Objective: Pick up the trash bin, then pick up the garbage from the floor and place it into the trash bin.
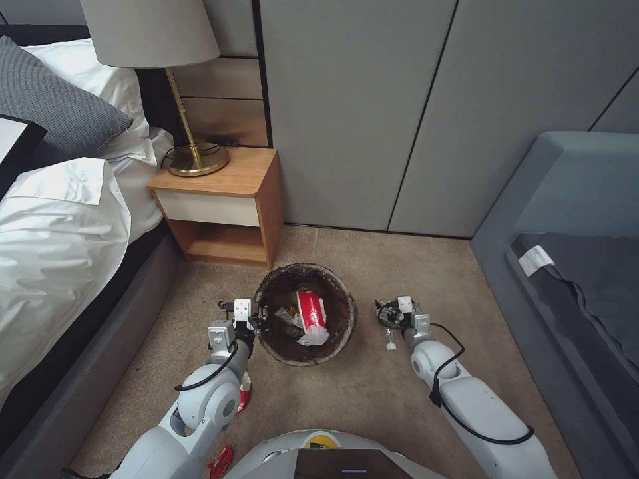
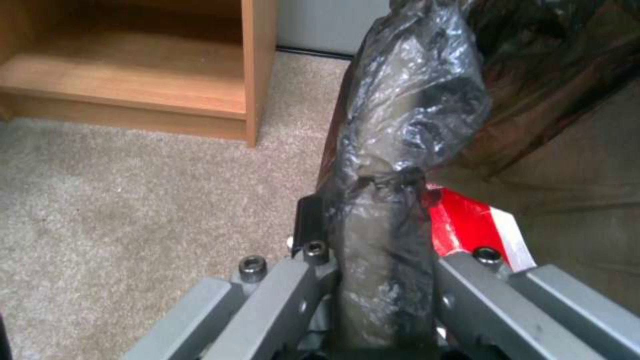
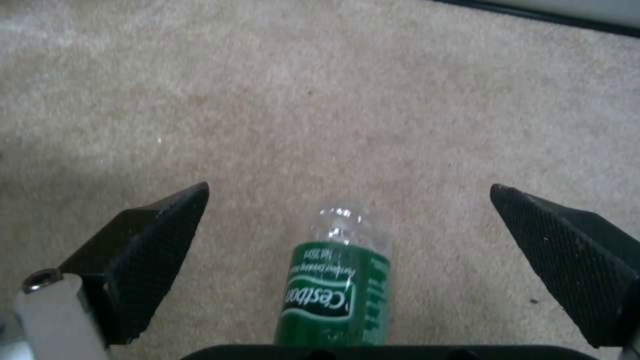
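The trash bin [image 1: 293, 356] is round with a dark bag liner over its rim and stands on the carpet before me. It holds a red-and-white wrapper [image 1: 311, 309] and crumpled white paper. My left gripper [image 1: 258, 318] is shut on the bin's bag-covered rim [image 2: 393, 150], with the wrapper [image 2: 470, 225] just past its fingers. To the bin's right, my right gripper [image 1: 391, 318] hangs low and open. Between its spread fingers [image 3: 157, 240] a small green bottle [image 3: 337, 290] lies on the carpet, its white cap [image 1: 391, 346] showing in the head view. More garbage, red wrappers [image 1: 221, 460], lies by my left arm.
A wooden nightstand [image 1: 219, 206] with a brass lamp [image 1: 193, 159] stands just behind the bin. The bed [image 1: 60, 253] runs along the left and a grey sofa [image 1: 566, 266] along the right. Grey wall panels close the back, and beige carpet lies open between.
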